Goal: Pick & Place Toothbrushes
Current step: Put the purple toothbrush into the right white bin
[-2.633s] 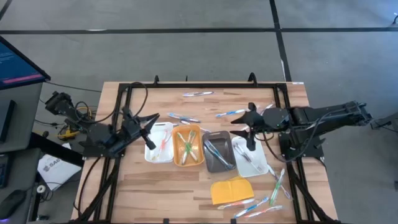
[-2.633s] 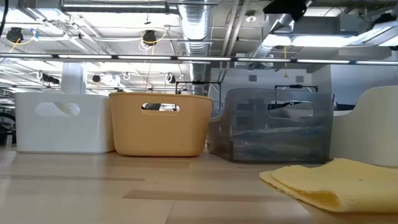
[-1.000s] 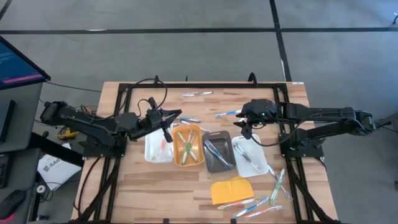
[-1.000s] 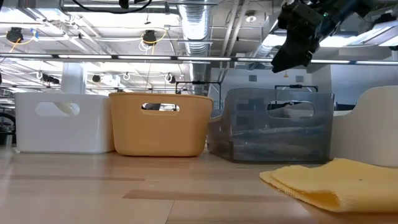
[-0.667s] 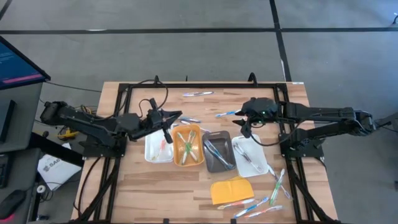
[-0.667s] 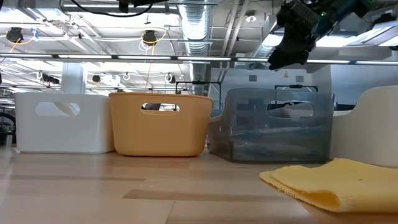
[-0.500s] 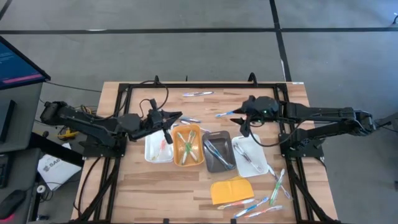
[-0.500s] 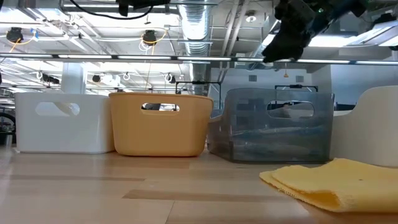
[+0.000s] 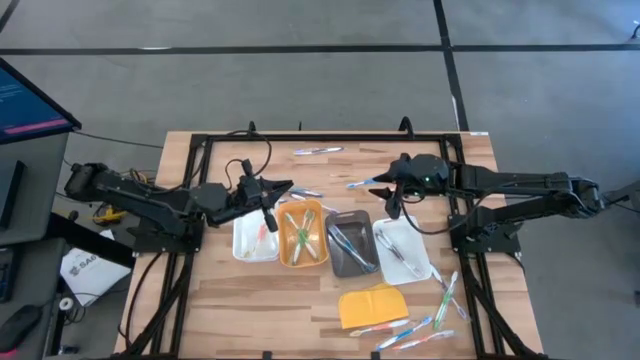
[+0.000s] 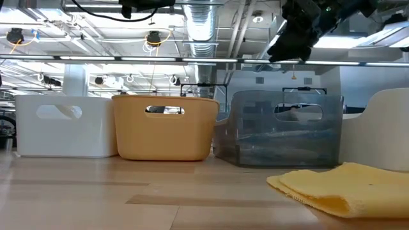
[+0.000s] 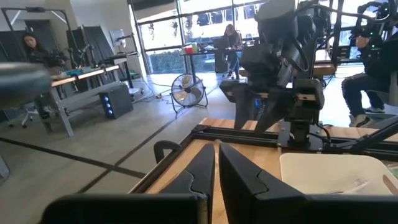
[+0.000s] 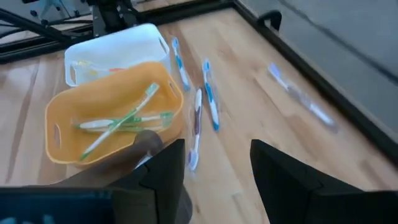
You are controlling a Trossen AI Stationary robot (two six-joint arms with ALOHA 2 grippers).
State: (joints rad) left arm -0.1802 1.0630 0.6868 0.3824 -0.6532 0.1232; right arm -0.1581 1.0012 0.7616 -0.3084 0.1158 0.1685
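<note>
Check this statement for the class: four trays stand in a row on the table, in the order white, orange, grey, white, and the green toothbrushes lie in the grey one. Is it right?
Not quite. The green toothbrushes lie in the orange tray, not the grey tray, as the right wrist view and the high view show. The rest holds: white tray, orange, grey, then the second white tray in a row on the table.
</note>
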